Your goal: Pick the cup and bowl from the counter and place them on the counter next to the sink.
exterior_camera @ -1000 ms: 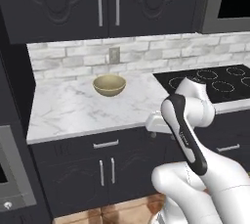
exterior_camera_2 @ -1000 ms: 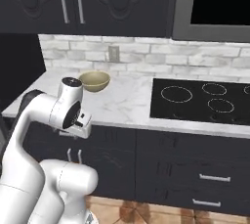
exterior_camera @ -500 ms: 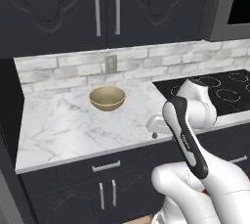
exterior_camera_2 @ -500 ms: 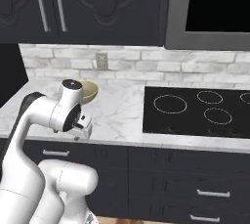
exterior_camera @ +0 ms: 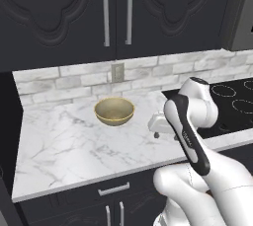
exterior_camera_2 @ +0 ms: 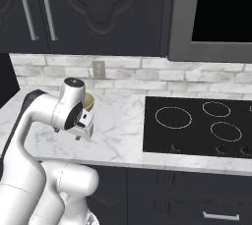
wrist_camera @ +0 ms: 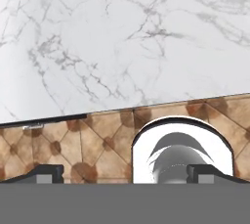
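Left base view: the bowl (exterior_camera: 114, 111) sits upright on the white counter (exterior_camera: 59, 146) near the backsplash, left of the black cooktop (exterior_camera: 232, 106). The gripper (exterior_camera: 157, 132) hangs over the counter to the right of the bowl, apart from it and nearer the front edge, holding nothing. No cup or sink appears here, so the step in hand looks like the approach to the first pick, with the bowl as the nearer target; nothing has been lifted yet. Right base view: the arm's upper link covers most of the bowl (exterior_camera_2: 89, 102), leaving just a sliver of its rim behind the wrist. The gripper (exterior_camera_2: 81, 133) points down at the marble, short of the bowl. This side adds what the other lacks: most of the cooktop (exterior_camera_2: 197, 126) with its ring marks and a dark oven or microwave window above it. Hand view: both dark fingertips rise far apart at the bottom corners, so the jaws are spread wide and empty; below lie the marble, its front edge and a tiled floor, with a dark sliver at the top edge that may be the bowl. The next move probably calls for reaching forward over the bowl's rim and lowering.
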{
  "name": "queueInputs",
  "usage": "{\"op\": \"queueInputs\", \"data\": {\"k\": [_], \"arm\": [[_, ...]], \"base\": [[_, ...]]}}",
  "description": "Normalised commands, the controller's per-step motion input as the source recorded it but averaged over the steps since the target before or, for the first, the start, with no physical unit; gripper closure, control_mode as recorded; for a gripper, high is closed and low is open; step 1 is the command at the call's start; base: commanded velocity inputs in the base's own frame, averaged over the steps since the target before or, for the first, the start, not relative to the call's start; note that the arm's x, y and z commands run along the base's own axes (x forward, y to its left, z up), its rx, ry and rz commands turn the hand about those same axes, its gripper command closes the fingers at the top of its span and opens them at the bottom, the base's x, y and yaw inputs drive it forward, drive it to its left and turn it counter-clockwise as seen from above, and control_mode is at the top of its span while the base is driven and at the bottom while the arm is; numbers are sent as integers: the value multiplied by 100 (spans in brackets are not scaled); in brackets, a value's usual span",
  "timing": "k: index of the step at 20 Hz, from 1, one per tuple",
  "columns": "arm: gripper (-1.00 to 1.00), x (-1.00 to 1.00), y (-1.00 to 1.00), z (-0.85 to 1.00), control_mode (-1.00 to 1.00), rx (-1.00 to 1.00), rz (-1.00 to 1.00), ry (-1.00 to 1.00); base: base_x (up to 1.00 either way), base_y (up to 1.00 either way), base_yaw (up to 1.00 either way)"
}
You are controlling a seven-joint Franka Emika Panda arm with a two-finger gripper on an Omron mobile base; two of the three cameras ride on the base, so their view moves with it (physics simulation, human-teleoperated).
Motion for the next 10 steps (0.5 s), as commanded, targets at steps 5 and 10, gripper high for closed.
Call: {"op": "queueInputs", "data": {"k": [5, 10], "arm": [[-100, 0, 0, 0, 100, 0, 0, 0], [-100, 0, 0, 0, 100, 0, 0, 0]], "base": [[0, 0, 0], [0, 0, 0]]}}
